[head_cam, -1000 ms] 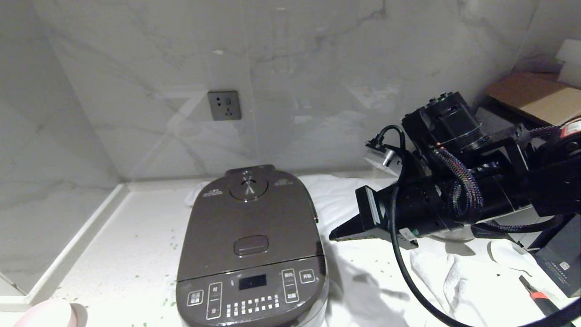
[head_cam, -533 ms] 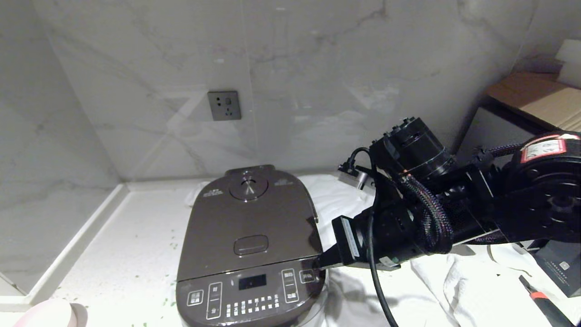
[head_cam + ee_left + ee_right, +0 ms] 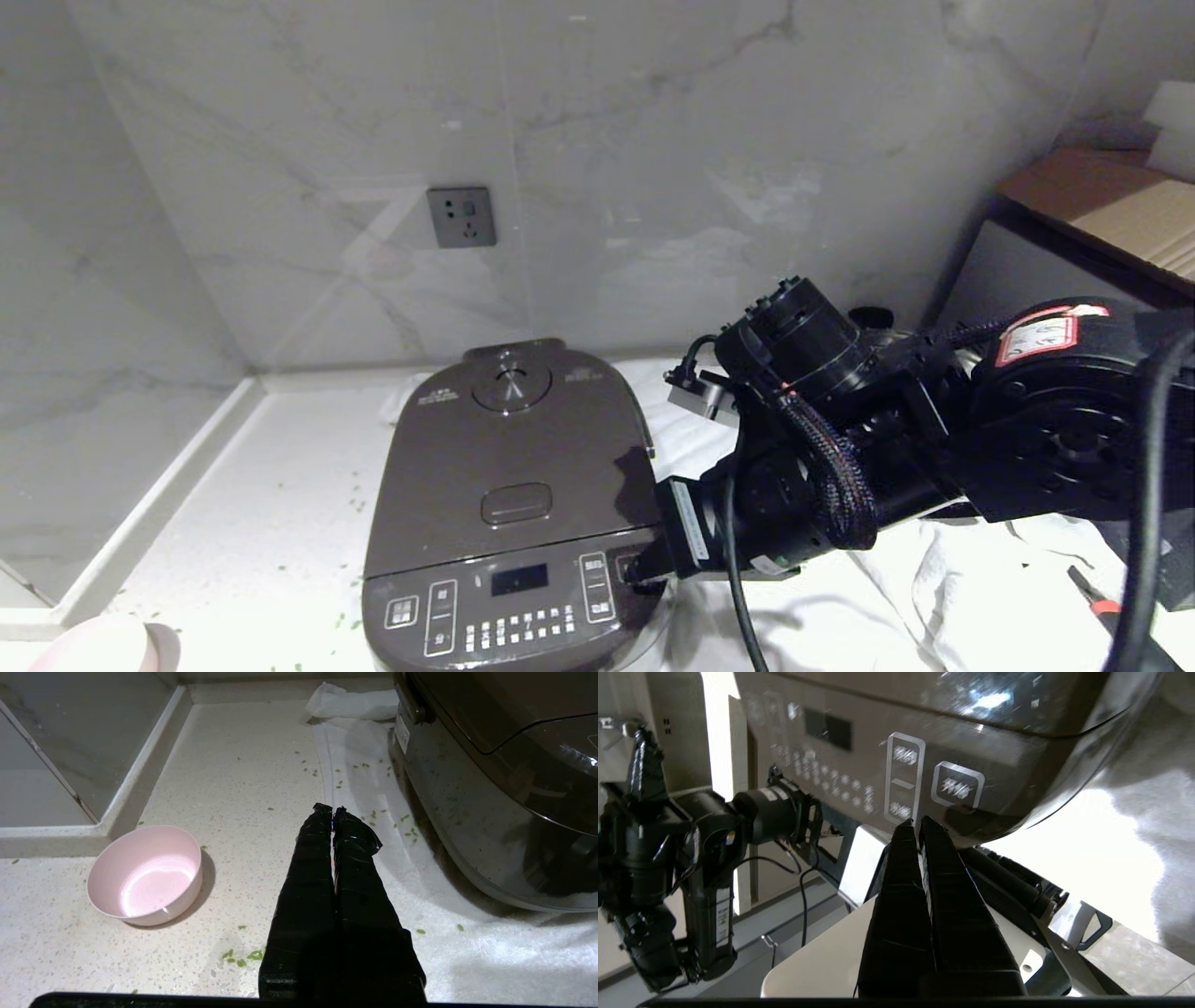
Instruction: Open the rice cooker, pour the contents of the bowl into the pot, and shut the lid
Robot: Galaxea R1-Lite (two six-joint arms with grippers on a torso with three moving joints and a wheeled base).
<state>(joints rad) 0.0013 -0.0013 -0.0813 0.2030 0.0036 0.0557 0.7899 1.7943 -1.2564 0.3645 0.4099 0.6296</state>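
**Right gripper is still moving at the cooker's front corner, lid down**

Going left to right: the pink bowl (image 3: pixel 145 876) sits on the table (image 3: pixel 243 779) well off to the left of the rice cooker (image 3: pixel 515 523), and from the left wrist view it looks empty inside, with little green grains (image 3: pixel 243 956) scattered on the table and on the white towel (image 3: pixel 373 812) under the cooker. The left gripper (image 3: pixel 332 811) hangs low between bowl and cooker, clenched with nothing in it, so it's nearer the bowl but not doing anything.

The cooker's long axis runs front to back, away from the robot, with the lid (image 3: pixel 513 457) flat down. The oblong latch button (image 3: pixel 516 504) is mid-lid, just behind the control panel.

The right gripper (image 3: pixel 639 571) comes in from the right side, pinched closed and empty, tips right at the panel's right-hand buttons (image 3: pixel 958 787). Can't tell if it's actually touching. So the right arm is clearly the nearer one to the cooker. If the next job is popping the lid, my guess is the latch lies up and to the left of those tips.
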